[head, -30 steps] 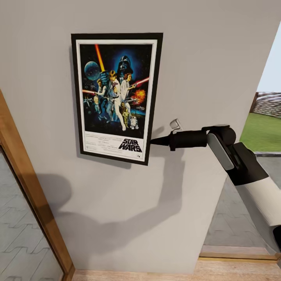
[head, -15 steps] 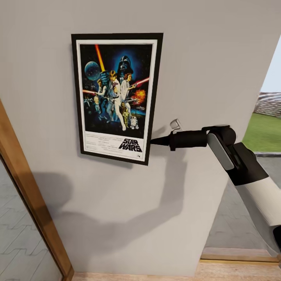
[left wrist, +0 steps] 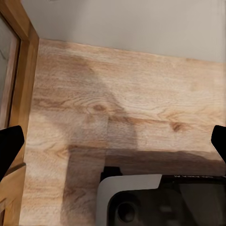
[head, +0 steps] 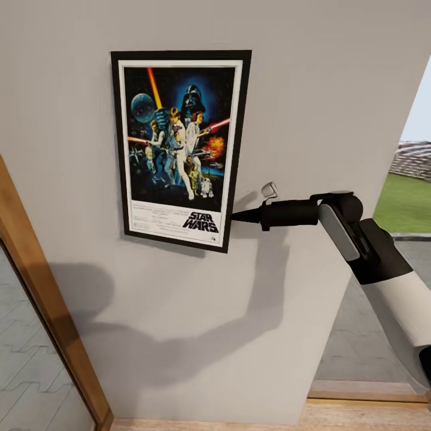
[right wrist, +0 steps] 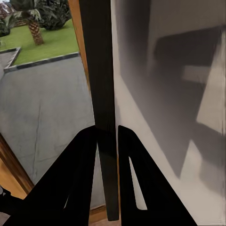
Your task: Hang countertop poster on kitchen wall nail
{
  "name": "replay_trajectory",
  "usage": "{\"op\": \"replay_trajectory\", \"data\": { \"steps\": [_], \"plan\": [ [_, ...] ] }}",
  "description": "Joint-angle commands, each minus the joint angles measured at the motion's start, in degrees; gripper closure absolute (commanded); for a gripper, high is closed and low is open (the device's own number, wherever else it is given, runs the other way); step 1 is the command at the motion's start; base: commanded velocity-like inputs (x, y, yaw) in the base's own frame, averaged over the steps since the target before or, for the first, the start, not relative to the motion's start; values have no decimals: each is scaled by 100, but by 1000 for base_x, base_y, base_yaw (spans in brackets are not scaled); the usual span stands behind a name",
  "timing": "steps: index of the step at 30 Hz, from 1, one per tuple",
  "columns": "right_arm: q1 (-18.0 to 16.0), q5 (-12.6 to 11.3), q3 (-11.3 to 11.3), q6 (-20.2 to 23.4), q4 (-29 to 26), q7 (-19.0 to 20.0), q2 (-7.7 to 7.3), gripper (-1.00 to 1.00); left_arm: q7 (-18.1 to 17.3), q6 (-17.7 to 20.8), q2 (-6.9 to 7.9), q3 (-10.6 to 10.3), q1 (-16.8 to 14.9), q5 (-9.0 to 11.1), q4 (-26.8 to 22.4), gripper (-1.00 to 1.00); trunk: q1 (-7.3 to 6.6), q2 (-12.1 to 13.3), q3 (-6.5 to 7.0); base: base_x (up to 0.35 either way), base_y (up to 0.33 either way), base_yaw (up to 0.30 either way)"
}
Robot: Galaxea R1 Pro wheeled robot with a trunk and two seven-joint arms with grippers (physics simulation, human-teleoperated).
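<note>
One poster, pinched at its edge

One poster (head: 179, 146) sits flat against the grey wall (head: 311, 90), slightly tilted. The right gripper (head: 234, 216) clamps its lower right frame edge. The left gripper (left wrist: 113, 141) hangs spread wide above the wooden floor (left wrist: 122, 103).

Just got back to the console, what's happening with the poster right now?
The right gripper is shut on the Star Wars poster, pinching the lower part of its right edge and holding it flat against the pale grey wall. The right wrist view shows the two fingers either side of the black frame edge. No nail is visible, so I cannot tell whether it is hooked. The left gripper is open, above the wooden floor.
</note>
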Motion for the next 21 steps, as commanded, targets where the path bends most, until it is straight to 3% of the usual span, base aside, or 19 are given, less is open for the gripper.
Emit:
{"op": "replay_trajectory", "data": {
  "steps": [1, 21],
  "plan": [
    [-3, -29, 6, 28, 0, -1, -4, 100, -34, 51, -32, 20, 3, 6, -14, -100, 2, -4, -1, 0, 0, 0],
    [-3, -29, 6, 28, 0, -1, -4, 100, -34, 51, -32, 20, 3, 6, -13, -100, 2, -4, -1, 0, 0, 0]
  ]
}}
